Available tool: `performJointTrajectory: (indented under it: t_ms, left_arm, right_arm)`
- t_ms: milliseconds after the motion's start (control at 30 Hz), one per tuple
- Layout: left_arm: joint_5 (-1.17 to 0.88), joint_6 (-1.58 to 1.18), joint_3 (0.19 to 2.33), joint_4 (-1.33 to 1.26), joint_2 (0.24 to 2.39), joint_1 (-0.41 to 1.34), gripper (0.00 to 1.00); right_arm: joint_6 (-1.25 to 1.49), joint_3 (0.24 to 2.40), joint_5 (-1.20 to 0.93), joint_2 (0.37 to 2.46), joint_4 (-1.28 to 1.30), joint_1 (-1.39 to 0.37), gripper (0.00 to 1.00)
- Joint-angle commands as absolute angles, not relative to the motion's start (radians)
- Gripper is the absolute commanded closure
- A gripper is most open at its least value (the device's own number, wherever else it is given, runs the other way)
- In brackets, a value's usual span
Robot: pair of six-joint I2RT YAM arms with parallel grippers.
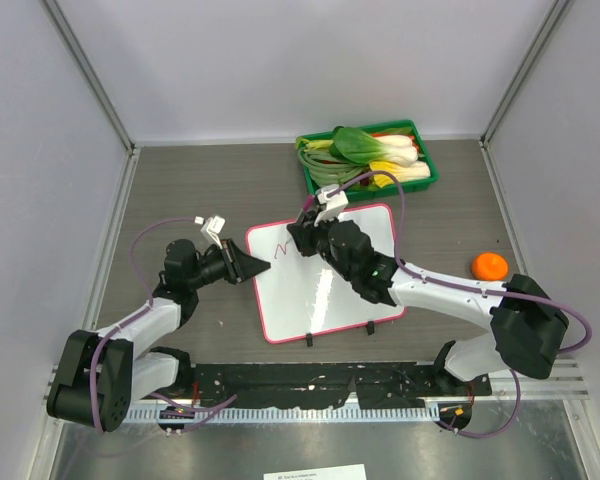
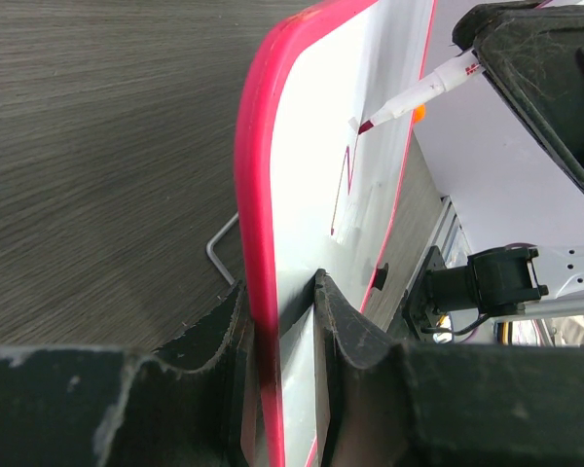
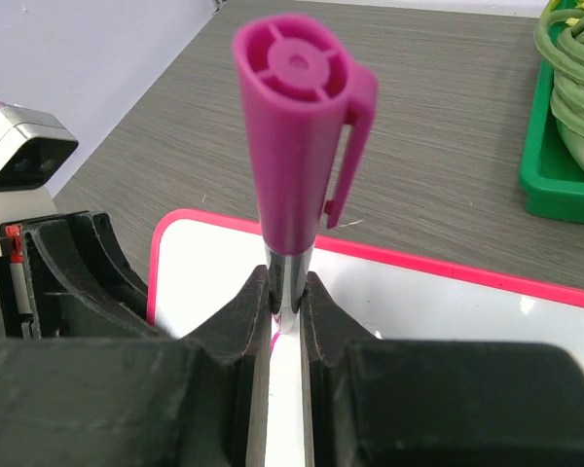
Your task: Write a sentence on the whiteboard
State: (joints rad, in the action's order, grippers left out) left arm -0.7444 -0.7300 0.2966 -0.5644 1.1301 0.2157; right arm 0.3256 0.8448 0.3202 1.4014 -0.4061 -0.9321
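**Top external:** The whiteboard [image 1: 330,285] is held up off the table [image 1: 180,190] between the 2 arms. Its long axis runs left to right, slightly skewed. The left gripper [image 1: 260,265] meets the board's left edge. The right gripper [image 1: 302,235] hangs over the upper-left corner beside 1 short red stroke [image 1: 284,246]. Nearly all the blank surface spreads to the right of that corner and toward the arm bases. A green tray [image 1: 428,172] of greens sits beyond the board, and an orange [image 1: 490,265] lies well apart at right.

**Left wrist:** The left gripper [image 2: 277,311] has its 2 fingers [image 2: 346,321] clamped on the pink frame, 1 on each face, pinning the whiteboard [image 2: 302,146]. A marker [image 2: 419,92] slants down from the right gripper [image 2: 545,78], its tip touching the white surface at the head of the red stroke [image 2: 346,185].

**Right wrist:** The right gripper [image 3: 287,292] is closed tight on the marker [image 3: 297,117], whose magenta end points up at the lens. The whiteboard [image 3: 419,292] lies directly below. The left gripper [image 3: 68,263] shows at left and the green tray [image 3: 550,190] at right.

With the right arm holding the pen and the left steadying the frame, the next letters likely call for travel rightward along the board's long axis.
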Motion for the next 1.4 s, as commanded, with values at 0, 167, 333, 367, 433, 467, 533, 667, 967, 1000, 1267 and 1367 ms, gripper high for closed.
performJointTrajectory:
  t_ms: [0, 167, 333, 367, 433, 467, 533, 667, 967, 1000, 1267, 1367]
  left_arm:
    - [-0.687, -0.62, 0.275, -0.528, 1.141, 0.215, 1.0]
    - [-0.686, -0.62, 0.275, -0.526, 1.138, 0.215, 1.0]
    - [-0.683, -0.62, 0.276, -0.523, 1.137, 0.213, 1.0]
    - [-0.683, -0.62, 0.276, -0.523, 1.137, 0.215, 1.0]
    - [-0.683, -0.618, 0.276, -0.523, 1.138, 0.215, 1.0]
    - [-0.683, -0.618, 0.276, -0.523, 1.138, 0.213, 1.0]
    - [-0.683, -0.618, 0.276, -0.523, 1.138, 0.213, 1.0]
    - [-0.68, -0.618, 0.276, -0.522, 1.138, 0.213, 1.0]
    - [-0.68, -0.618, 0.276, -0.525, 1.14, 0.213, 1.0]
    - [-0.68, -0.618, 0.276, -0.523, 1.141, 0.213, 1.0]
    - [-0.684, -0.62, 0.275, -0.529, 1.141, 0.213, 1.0]
    - [-0.684, -0.62, 0.273, -0.529, 1.138, 0.215, 1.0]
  right_arm:
    - [0.284, 0.854, 0.376, 1.408, -0.37, -0.922, 0.99]
    - [0.296, 0.824, 0.356, 1.398, -0.365, -0.92, 0.99]
    - [0.298, 0.782, 0.347, 1.382, -0.364, -0.922, 0.99]
    - [0.299, 0.778, 0.345, 1.378, -0.361, -0.922, 0.99]
    - [0.302, 0.762, 0.338, 1.37, -0.357, -0.92, 0.99]
    - [0.304, 0.761, 0.334, 1.367, -0.359, -0.922, 0.99]
    - [0.31, 0.752, 0.328, 1.361, -0.356, -0.922, 0.99]
    - [0.327, 0.732, 0.318, 1.344, -0.351, -0.922, 0.99]
    - [0.333, 0.75, 0.293, 1.315, -0.359, -0.923, 0.99]
    - [0.333, 0.752, 0.287, 1.309, -0.364, -0.922, 0.99]
    - [0.331, 0.721, 0.268, 1.193, -0.45, -0.922, 0.99]
    - [0.316, 0.745, 0.317, 1.206, -0.419, -0.92, 0.99]
